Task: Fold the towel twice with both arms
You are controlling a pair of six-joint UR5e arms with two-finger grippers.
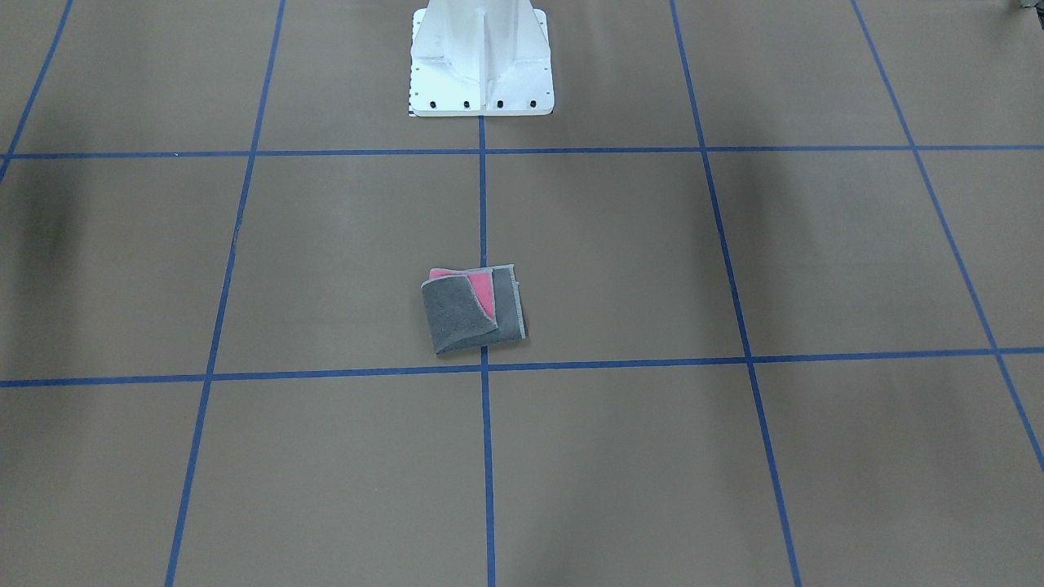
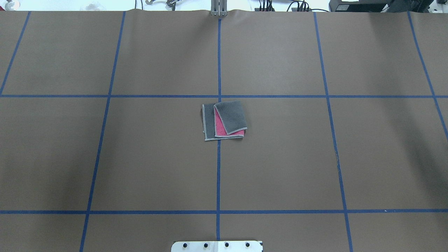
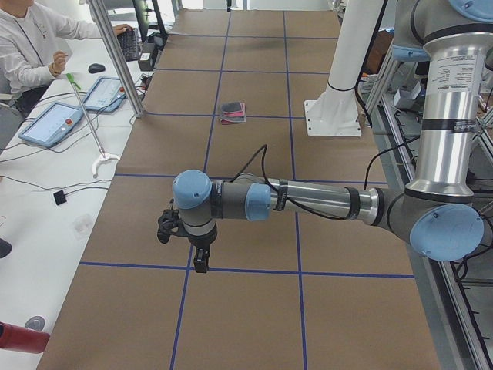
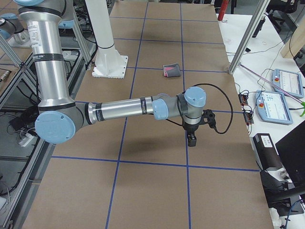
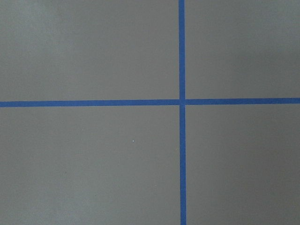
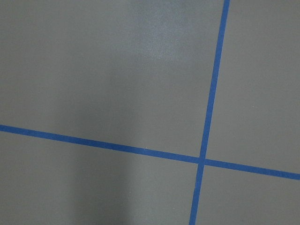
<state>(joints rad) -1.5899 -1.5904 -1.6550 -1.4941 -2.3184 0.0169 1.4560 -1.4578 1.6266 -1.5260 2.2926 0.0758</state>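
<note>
The towel (image 1: 473, 310) lies folded small near the table's middle, on a blue tape line. Its dark grey face is up, with a pink strip showing between the layers (image 2: 224, 120). It shows small and far in the exterior left view (image 3: 233, 112) and the exterior right view (image 4: 171, 70). My left gripper (image 3: 200, 262) hangs over the table's left end, far from the towel. My right gripper (image 4: 191, 139) hangs over the right end, also far from it. Both point down and hold nothing; I cannot tell whether they are open or shut. The wrist views show only brown table and tape.
The white bolted pedestal (image 1: 481, 65) stands at the robot's side of the table. Blue tape lines (image 2: 218, 175) grid the brown surface. An operator (image 3: 31, 46) sits by tablets (image 3: 52, 123) past the far edge. Control pendants (image 4: 286, 81) lie on a side desk.
</note>
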